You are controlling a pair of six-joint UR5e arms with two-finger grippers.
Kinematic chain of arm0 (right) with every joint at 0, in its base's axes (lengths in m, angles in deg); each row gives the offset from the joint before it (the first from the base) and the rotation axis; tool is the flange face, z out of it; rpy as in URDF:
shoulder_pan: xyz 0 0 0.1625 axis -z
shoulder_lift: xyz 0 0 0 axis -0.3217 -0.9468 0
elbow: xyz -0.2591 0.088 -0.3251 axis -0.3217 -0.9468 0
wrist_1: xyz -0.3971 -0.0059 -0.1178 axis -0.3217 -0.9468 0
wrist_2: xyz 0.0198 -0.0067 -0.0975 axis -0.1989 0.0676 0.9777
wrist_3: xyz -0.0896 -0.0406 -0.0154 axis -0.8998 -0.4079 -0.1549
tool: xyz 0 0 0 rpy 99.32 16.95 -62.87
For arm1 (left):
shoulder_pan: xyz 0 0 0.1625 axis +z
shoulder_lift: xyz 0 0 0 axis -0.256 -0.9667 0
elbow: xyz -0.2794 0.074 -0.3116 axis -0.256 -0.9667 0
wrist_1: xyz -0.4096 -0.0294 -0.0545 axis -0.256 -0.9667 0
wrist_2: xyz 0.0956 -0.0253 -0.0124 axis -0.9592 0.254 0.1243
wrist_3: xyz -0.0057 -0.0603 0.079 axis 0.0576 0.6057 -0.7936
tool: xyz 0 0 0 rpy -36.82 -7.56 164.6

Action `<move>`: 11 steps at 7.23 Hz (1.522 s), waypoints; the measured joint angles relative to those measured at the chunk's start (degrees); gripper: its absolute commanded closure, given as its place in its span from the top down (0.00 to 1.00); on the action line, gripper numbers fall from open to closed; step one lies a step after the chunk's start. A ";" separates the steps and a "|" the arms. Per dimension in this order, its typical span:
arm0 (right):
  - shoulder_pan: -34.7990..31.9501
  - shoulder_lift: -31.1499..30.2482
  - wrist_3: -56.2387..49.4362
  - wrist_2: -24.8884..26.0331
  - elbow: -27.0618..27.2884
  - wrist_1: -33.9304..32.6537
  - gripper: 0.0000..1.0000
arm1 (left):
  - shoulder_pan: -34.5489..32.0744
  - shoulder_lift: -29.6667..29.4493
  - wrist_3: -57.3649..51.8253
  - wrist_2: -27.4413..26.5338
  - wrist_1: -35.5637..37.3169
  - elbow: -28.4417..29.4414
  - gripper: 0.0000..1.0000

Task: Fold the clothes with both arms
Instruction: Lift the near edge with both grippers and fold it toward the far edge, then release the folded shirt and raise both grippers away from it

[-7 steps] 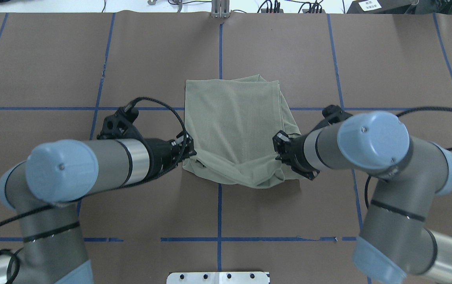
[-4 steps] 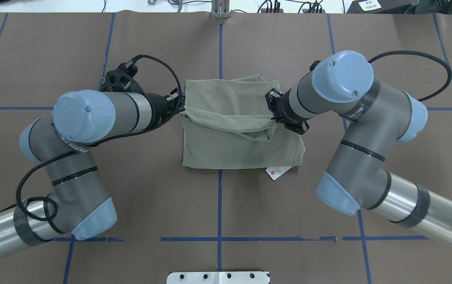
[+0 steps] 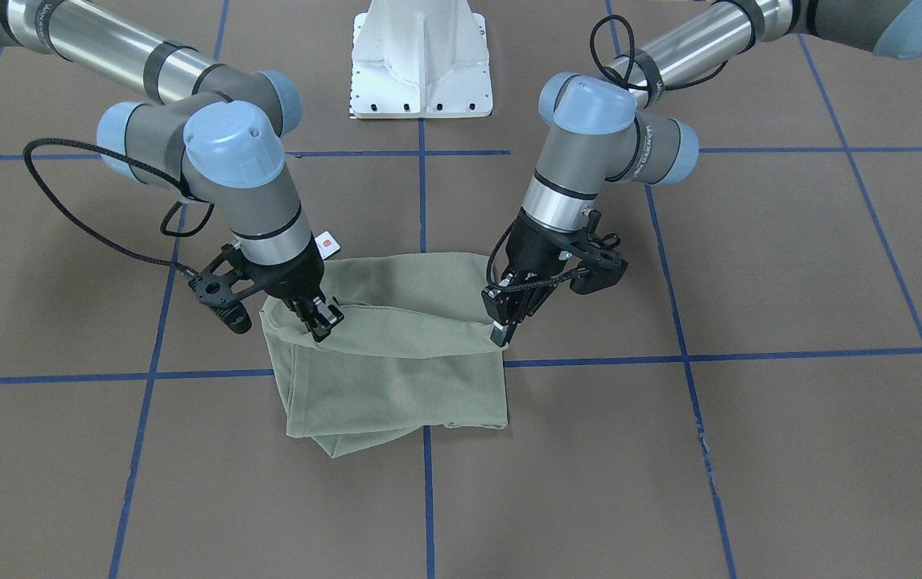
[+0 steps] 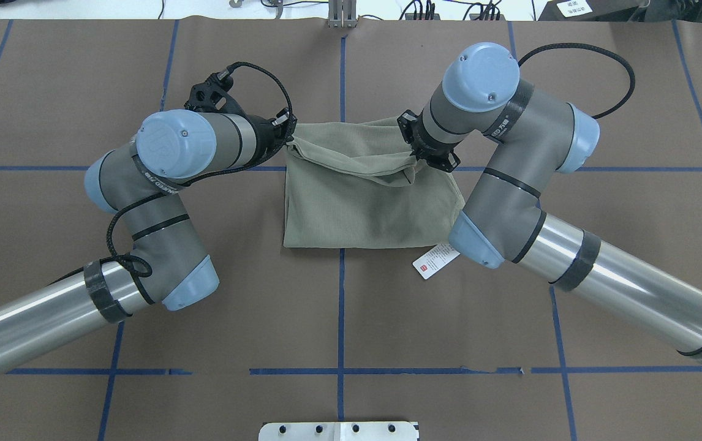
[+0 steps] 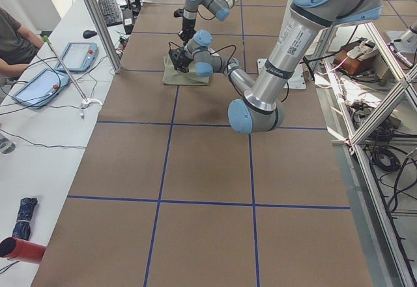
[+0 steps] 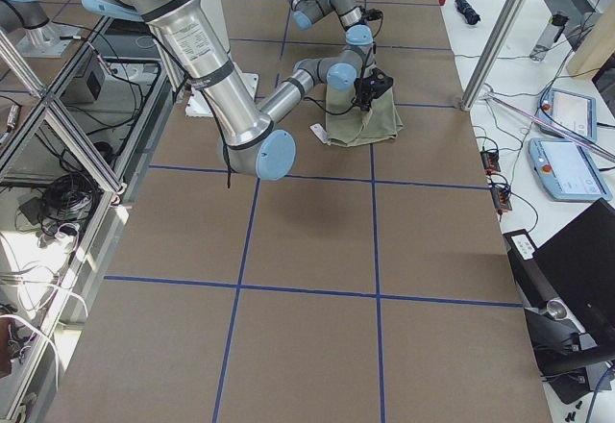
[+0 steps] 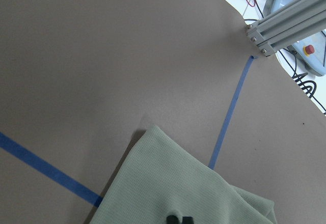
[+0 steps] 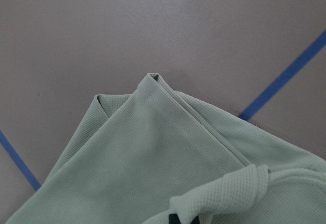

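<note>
The sage-green shirt (image 4: 357, 208) lies folded into a rectangle in the middle of the table. Its near edge is lifted and doubled back over it. My left gripper (image 4: 290, 139) is shut on that edge's left corner, and my right gripper (image 4: 417, 160) is shut on its right corner. The front-facing view shows the left gripper (image 3: 500, 336) and right gripper (image 3: 326, 322) holding the edge taut just above the shirt (image 3: 397, 386). A white hang tag (image 4: 435, 260) lies by the near right corner. Both wrist views show green knit under the fingertips.
Blue tape lines (image 4: 341, 318) grid the brown table cover. The white pedestal base (image 3: 421, 56) stands at the robot's side. An aluminium post (image 7: 285, 20) rises beyond the far edge. In the left side view a person (image 5: 13, 36) sits at a side bench with tablets.
Both arms have carried the shirt's near edge down and away from the robot, across the shirt toward its far edge. The hang tag has come into view.
</note>
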 measured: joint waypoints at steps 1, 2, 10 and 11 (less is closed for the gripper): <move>-1.37 1.86 -6.18 -1.50 -6.77 4.26 1.00 | -1.17 -2.52 -1.91 -0.15 -4.47 7.23 0.58; -2.86 4.81 -16.93 -2.31 -14.39 7.35 1.00 | -2.66 -4.68 -5.34 -0.29 -8.41 13.80 0.58; -20.47 -2.69 -48.38 -17.75 -15.81 9.18 1.00 | -12.05 7.68 -28.13 17.60 -11.38 3.82 0.55; -24.19 -5.87 -54.39 -20.80 -14.90 9.12 1.00 | -15.88 11.85 -35.09 23.71 -11.30 0.84 0.55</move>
